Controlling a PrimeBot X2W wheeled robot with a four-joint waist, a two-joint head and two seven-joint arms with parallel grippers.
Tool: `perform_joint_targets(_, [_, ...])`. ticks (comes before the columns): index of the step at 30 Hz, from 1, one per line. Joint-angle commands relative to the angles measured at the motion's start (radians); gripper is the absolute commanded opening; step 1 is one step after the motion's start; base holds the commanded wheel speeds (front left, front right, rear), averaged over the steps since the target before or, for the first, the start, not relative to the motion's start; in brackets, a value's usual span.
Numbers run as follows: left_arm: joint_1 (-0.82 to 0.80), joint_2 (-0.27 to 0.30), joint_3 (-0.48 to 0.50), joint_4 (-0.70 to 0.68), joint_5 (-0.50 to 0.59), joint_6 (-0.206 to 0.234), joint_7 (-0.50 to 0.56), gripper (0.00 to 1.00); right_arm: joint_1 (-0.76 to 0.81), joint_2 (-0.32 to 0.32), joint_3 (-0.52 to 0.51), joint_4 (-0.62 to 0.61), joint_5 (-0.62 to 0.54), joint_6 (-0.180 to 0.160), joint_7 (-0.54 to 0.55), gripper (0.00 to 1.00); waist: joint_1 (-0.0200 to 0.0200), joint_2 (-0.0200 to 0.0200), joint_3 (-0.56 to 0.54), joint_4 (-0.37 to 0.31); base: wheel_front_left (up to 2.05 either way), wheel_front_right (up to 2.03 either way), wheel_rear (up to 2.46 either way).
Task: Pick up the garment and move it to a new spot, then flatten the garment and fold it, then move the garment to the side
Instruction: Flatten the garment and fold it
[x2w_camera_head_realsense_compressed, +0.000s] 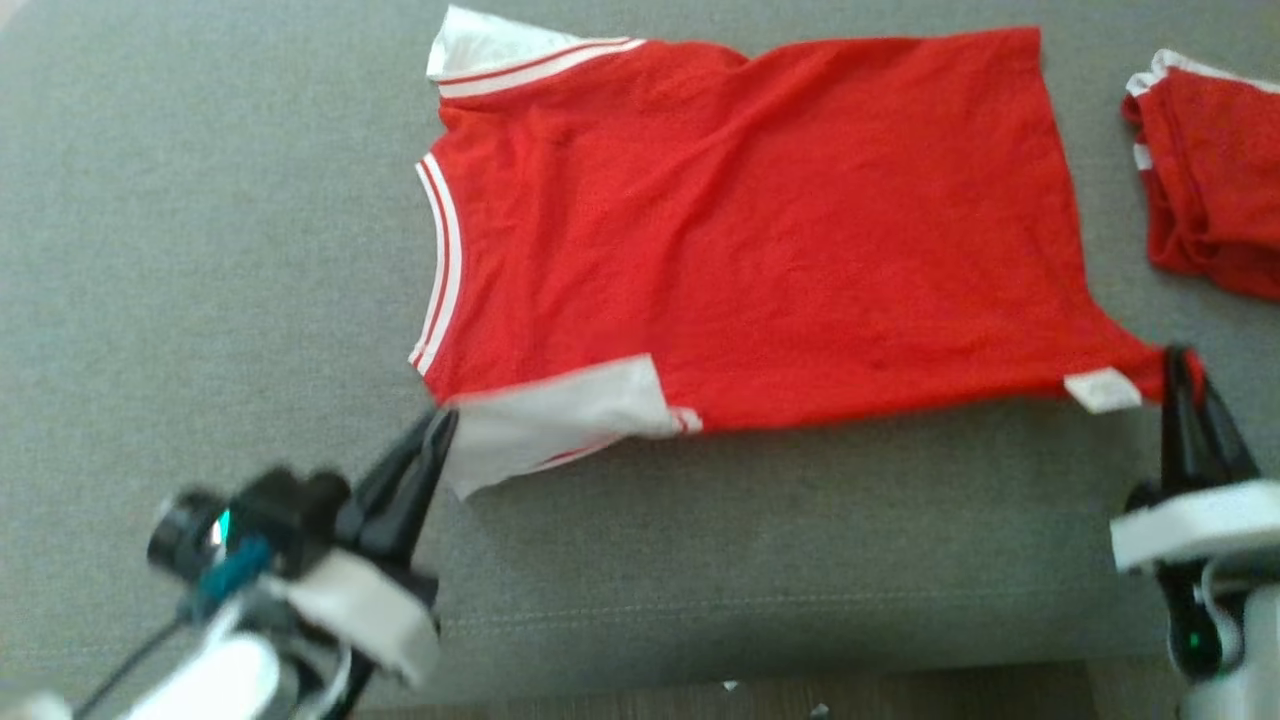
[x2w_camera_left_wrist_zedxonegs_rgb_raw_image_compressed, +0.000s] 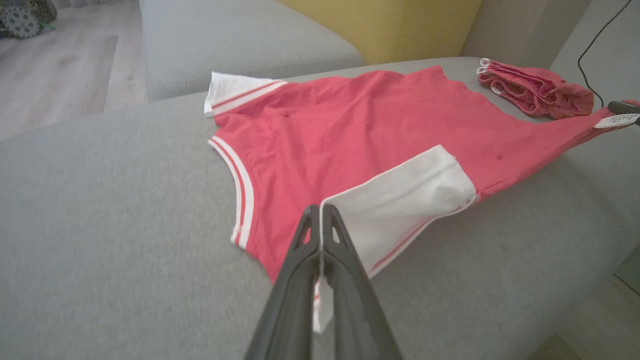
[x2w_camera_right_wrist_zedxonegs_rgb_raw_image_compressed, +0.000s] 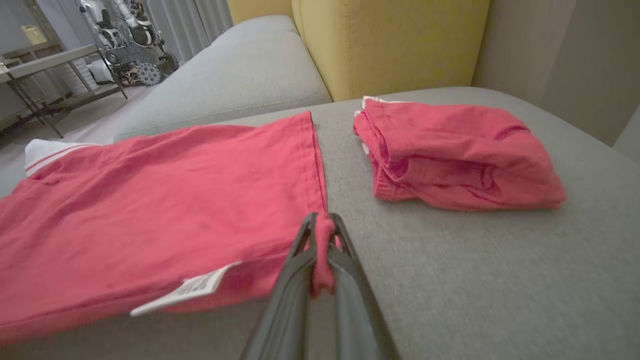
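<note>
The left fingers (x2w_camera_head_realsense_compressed: 405, 485) pinched the shirt's (x2w_camera_head_realsense_compressed: 750, 230) white sleeve (x2w_camera_head_realsense_compressed: 560, 415); the right fingers (x2w_camera_head_realsense_compressed: 1195, 430) pinched its hem corner (x2w_camera_head_realsense_compressed: 1145, 362). It lay spread on the sofa (x2w_camera_head_realsense_compressed: 200, 250).

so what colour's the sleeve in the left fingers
The sleeve is white with a red edge stripe; left wrist view.

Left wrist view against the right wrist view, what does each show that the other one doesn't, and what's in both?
Left wrist view: the left tool shut on the white sleeve of the garment, the striped neckline, a black cable at upper right. Right wrist view: the right tool pinching the red hem corner up close, a metal-framed table in the background. Both: the garment spread out, a folded red pile beside it, the grey sofa, the yellow cushion.
</note>
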Motion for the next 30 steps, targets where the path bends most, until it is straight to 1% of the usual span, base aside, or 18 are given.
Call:
perform_joint_targets(1, [-0.107,0.009,0.046,0.011,0.015,-0.028,-0.013,0.00,-0.068,-0.007,0.013,-0.027,-0.009,0.005,0.002,0.00,0.0001,-0.0001,0.021,0.001,0.00,0.00,0.00])
perform_joint_targets(4, [-0.210,-0.023,0.046,0.101,0.038,-0.080,-0.041,0.00,-0.142,-0.009,0.016,0.007,-0.019,0.005,-0.004,0.00,0.0001,-0.0001,0.051,-0.002,0.00,0.00,0.00])
perform_joint_targets(10, [-0.414,-0.071,0.040,0.280,0.118,-0.155,-0.093,0.00,-0.303,-0.027,0.031,0.118,-0.039,0.005,-0.024,0.00,0.0001,-0.0001,0.128,-0.010,0.00,0.00,0.00])
perform_joint_targets(13, [-0.498,-0.101,0.040,0.371,0.152,-0.182,-0.115,0.00,-0.373,-0.030,0.040,0.179,-0.045,0.005,-0.038,0.00,0.0001,-0.0001,0.164,-0.014,0.00,0.00,0.00])
perform_joint_targets(18, [-0.599,-0.157,0.055,0.477,0.205,-0.202,-0.135,0.00,-0.466,-0.028,0.057,0.267,-0.055,0.005,-0.069,0.00,0.0001,-0.0001,0.213,-0.022,0.00,0.00,0.00])
perform_joint_targets(19, [-0.609,-0.166,0.058,0.492,0.215,-0.206,-0.136,0.00,-0.481,-0.026,0.061,0.284,-0.057,0.005,-0.077,0.07,0.0001,-0.0001,0.219,-0.024,0.00,0.00,0.00])
perform_joint_targets(20, [-0.609,-0.166,0.058,0.492,0.215,-0.206,-0.136,0.00,-0.481,-0.026,0.061,0.284,-0.057,0.005,-0.077,0.07,0.0001,-0.0001,0.219,-0.024,0.00,0.00,0.00])
perform_joint_targets(21, [-0.617,-0.175,0.065,0.500,0.226,-0.204,-0.137,0.00,-0.494,-0.023,0.069,0.300,-0.053,0.005,-0.087,0.32,0.0001,-0.0001,0.224,-0.025,0.00,0.00,0.00])
perform_joint_targets(22, [-0.618,-0.183,0.073,0.506,0.234,-0.202,-0.137,0.00,-0.505,-0.019,0.074,0.315,-0.046,0.005,-0.098,0.71,0.0001,-0.0001,0.228,-0.026,0.00,0.00,0.00])
perform_joint_targets(23, [-0.603,-0.198,0.089,0.512,0.238,-0.204,-0.137,1.00,-0.519,-0.016,0.083,0.338,-0.038,0.005,-0.118,1.00,0.0001,-0.0001,0.229,-0.029,0.00,0.00,0.00])
perform_joint_targets(27, [-0.540,-0.217,0.138,0.489,0.229,-0.189,-0.137,1.00,-0.506,-0.011,0.090,0.350,-0.011,0.005,-0.154,1.00,0.0001,-0.0001,0.213,-0.032,0.00,0.00,0.00])
perform_joint_targets(30, [-0.456,-0.229,0.178,0.457,0.199,-0.166,-0.137,1.00,-0.468,-0.012,0.090,0.340,0.006,0.005,-0.171,1.00,0.0001,-0.0001,0.186,-0.035,0.00,0.00,0.00])
